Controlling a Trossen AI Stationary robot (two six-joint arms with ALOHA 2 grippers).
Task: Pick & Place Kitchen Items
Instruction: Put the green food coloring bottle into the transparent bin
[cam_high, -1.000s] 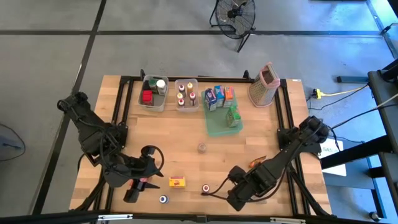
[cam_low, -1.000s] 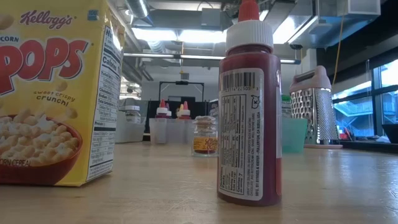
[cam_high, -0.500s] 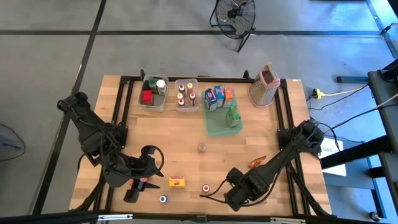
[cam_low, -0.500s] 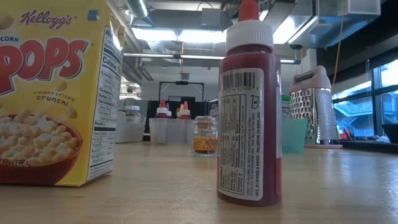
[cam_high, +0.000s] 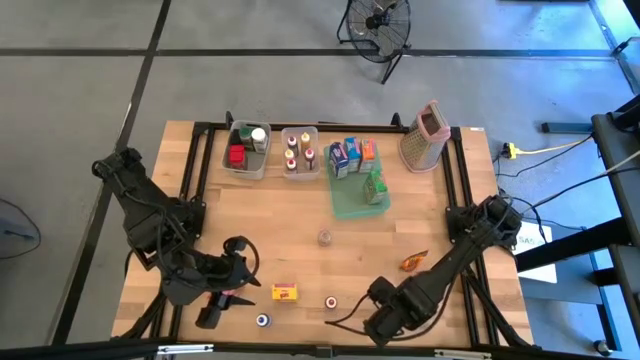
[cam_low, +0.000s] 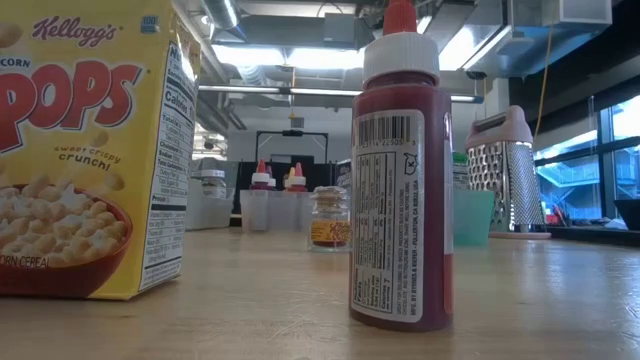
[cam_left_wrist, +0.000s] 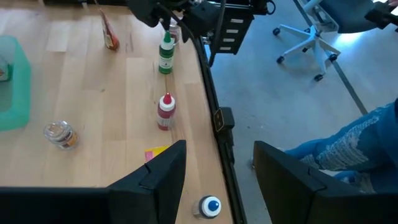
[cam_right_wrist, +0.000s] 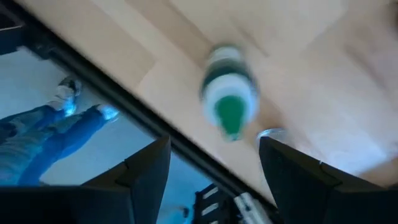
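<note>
Right gripper (cam_right_wrist: 211, 180) hovers over the green-capped bottle (cam_right_wrist: 227, 99) at the table's near edge, fingers apart, nothing between them. The bottle stands upright: small, smooth plastic, round body, tapering nozzle cap. Judged light, rigid, somewhat slippery and tippy; best taken across the body below the cap.

Left gripper (cam_left_wrist: 217, 180) waits near the near-left corner, fingers apart and empty. The red-capped bottle (cam_high: 330, 301), yellow carton (cam_high: 286, 292) and blue-capped jar (cam_high: 262, 320) stand loose along the near edge. The carton's flat card sides would suit a squeeze.
</note>
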